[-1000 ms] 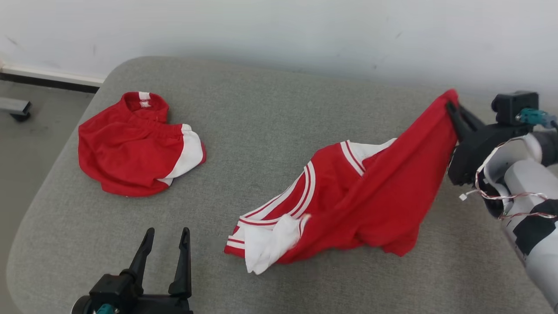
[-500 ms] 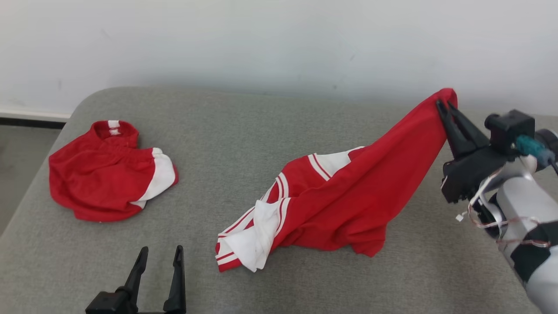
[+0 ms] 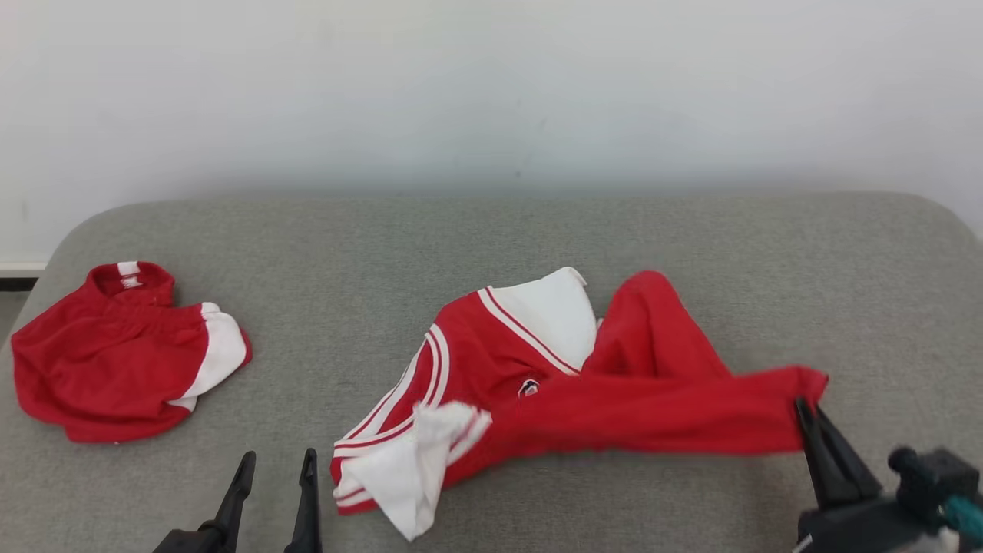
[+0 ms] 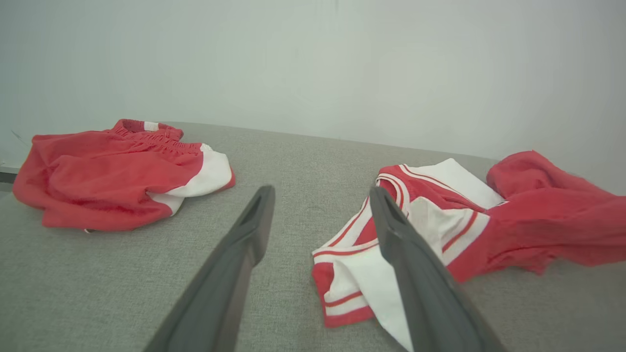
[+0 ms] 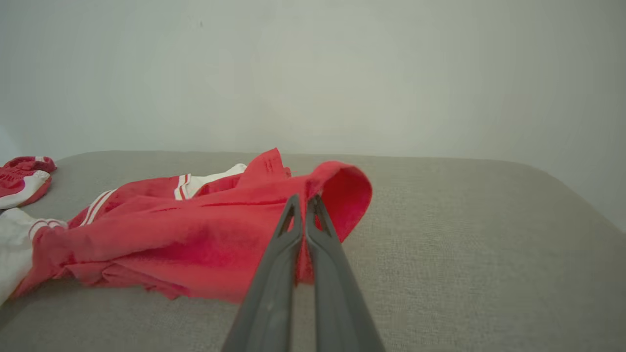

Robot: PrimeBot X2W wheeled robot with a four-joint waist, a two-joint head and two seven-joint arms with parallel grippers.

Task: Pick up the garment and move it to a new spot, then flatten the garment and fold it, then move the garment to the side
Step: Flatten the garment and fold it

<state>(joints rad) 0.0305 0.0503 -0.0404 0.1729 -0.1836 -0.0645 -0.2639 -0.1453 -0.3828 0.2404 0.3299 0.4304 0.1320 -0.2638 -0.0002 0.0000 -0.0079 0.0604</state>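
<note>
the garment (image 3: 584, 384), a red top with white trim, lies across the middle of the grey cushion (image 3: 491, 230), its long axis running left to right in the head view. the right gripper (image 3: 804, 405) is pinched shut on its red right-hand corner; in the right wrist view the two fingers meet with a fold of red cloth between them. from that grip the cloth stretches away to the robot's left and ends in a crumpled white flap near the front edge. the left gripper (image 3: 278, 457) hangs empty with its jaws spread wide, just to the left of that white end and clearly the nearer arm to it. a pair of red shorts (image 3: 115, 361) sits well apart at the far left.

the whole head view has shifted since the earlier frames, so the camera has moved. even so, the held corner, which stood high above the pile with the cloth sloping down from it, is still held up but has moved toward the robot, and a red fold lies behind it toward the wall.
</note>
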